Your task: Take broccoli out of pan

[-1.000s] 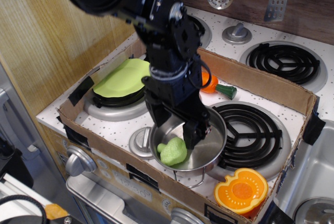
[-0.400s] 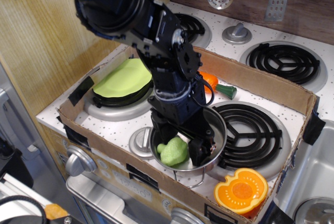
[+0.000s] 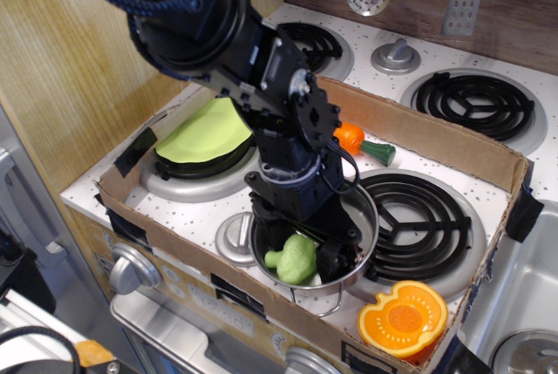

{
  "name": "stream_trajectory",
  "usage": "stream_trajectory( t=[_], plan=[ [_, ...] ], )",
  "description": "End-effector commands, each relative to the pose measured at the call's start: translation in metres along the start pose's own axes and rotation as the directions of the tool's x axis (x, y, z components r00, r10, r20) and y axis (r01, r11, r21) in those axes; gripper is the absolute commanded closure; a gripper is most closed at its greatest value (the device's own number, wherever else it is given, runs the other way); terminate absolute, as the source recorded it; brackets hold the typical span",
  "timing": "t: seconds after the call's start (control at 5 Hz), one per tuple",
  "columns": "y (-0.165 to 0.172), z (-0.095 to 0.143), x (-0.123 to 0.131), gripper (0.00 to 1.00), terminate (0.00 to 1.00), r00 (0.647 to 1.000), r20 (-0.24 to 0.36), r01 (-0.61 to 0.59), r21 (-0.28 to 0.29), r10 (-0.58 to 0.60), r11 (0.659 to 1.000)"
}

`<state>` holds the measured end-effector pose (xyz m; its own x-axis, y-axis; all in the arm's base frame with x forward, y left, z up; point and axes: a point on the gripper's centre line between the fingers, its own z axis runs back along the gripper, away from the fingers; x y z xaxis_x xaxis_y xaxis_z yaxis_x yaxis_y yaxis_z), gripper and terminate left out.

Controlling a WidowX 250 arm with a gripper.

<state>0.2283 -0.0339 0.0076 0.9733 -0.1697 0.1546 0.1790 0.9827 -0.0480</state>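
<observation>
The steel pan [image 3: 362, 208] sits on the stove inside a cardboard box, at the front middle. The pale-green broccoli [image 3: 295, 259] lies in the pan's near left part, head to the right, stem to the left. My black gripper [image 3: 296, 250] reaches down into the pan, fingers on either side of the broccoli, one finger [image 3: 332, 258] at its right, the other [image 3: 265, 230] at its left. The jaws look spread around it; whether the fingers touch it I cannot tell.
A lime-green leaf piece [image 3: 207, 130] lies on the left burner. An orange carrot toy [image 3: 358, 141] lies behind the pan. An orange half pumpkin [image 3: 403, 316] sits at the box's front right. Cardboard walls [image 3: 436, 139] ring the area. A silver knob [image 3: 234, 239] is left of the pan.
My gripper has lowered deeper into the pan and come down around the broccoli. The broccoli has shifted slightly, its stem now pointing left.
</observation>
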Motion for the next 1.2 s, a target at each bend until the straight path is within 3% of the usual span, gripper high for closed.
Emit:
stream_trajectory(
  t=[0.0, 0.4, 0.8, 1.0],
  plan=[
    [-0.006, 0.029, 0.02, 1.0, 0.0, 0.998, 0.036, 0.055, 0.076, -0.058, 0.996],
    [-0.006, 0.066, 0.046, 1.0, 0.0, 0.999, 0.026, 0.041, 0.155, -0.045, 0.987],
    [0.041, 0.086, 0.03, 1.0, 0.0, 0.996, 0.003, 0.085, 0.159, -0.086, 0.984],
    [0.067, 0.094, 0.017, 1.0, 0.0, 0.994, -0.051, 0.109, 0.191, -0.1, 0.976]
  ],
)
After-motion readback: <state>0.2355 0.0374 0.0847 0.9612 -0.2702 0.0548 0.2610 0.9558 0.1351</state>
